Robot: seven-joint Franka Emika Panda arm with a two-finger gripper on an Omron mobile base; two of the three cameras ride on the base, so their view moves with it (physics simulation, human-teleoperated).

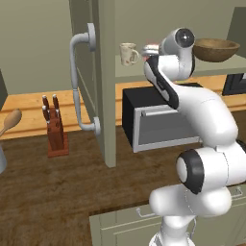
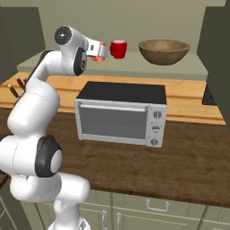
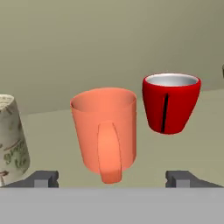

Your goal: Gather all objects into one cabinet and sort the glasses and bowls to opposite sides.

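You are looking at the gripper [image 3: 112, 178] standing wide open at the cabinet shelf [image 2: 134, 68], its two dark fingertips [image 3: 43, 178] spread well apart on either side of the orange cup [image 3: 105, 131]. In the hand view the jaws are not touching the cup; it is sitting upright on the shelf between them, handle facing the camera, with clear space on both sides. Nothing is being held.

Just behind and to one side of the orange cup, the red cup [image 3: 170, 103] is standing upright on the same shelf, its pale inside showing. On the other side, the cream mug [image 3: 11, 135] with its faint pattern is sitting at the edge of the hand view, partly cut off.

From the right base view, you are seeing the arm reaching up to the shelf with the hand beside the red cup [image 2: 118, 49], and the brown bowl [image 2: 163, 50] is resting further along the shelf, well apart from the cups. From the left base view, the cream mug [image 1: 128, 54] is standing near the open end of the shelf, the bowl [image 1: 216, 49] is lying at the far end, and the wrist is blocking the middle.

The cabinet door [image 1: 96, 81] is hanging open, its long grey handle [image 1: 77, 81] facing you. Below the shelf, the toaster oven [image 2: 120, 114] is sitting on the wooden counter [image 2: 193, 157], and a knife block [image 1: 55, 129] is standing off to the side.
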